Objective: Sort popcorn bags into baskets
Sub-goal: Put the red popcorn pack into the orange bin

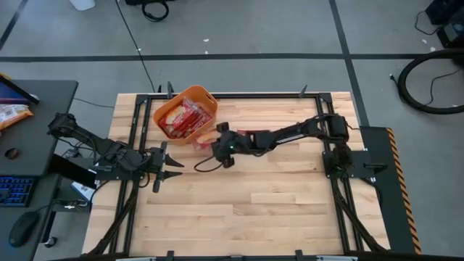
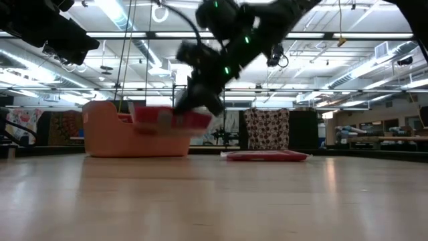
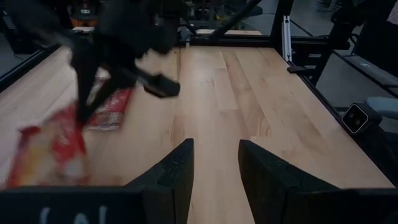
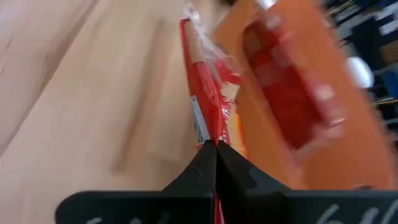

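Pale butcher-block table (image 1: 239, 210) fills my overhead view, with the orange basket (image 1: 168, 109) near its far left corner, red popcorn bags (image 1: 187, 118) piled inside. My right gripper (image 4: 216, 144) has its fingers pinched tight on one popcorn bag (image 4: 208, 93), holding it above the wood just beside the basket's wall. Another bag (image 2: 266, 155) lies flat on the table farther right. My left gripper (image 3: 215, 163) waits partly spread near the left edge, holding nothing.
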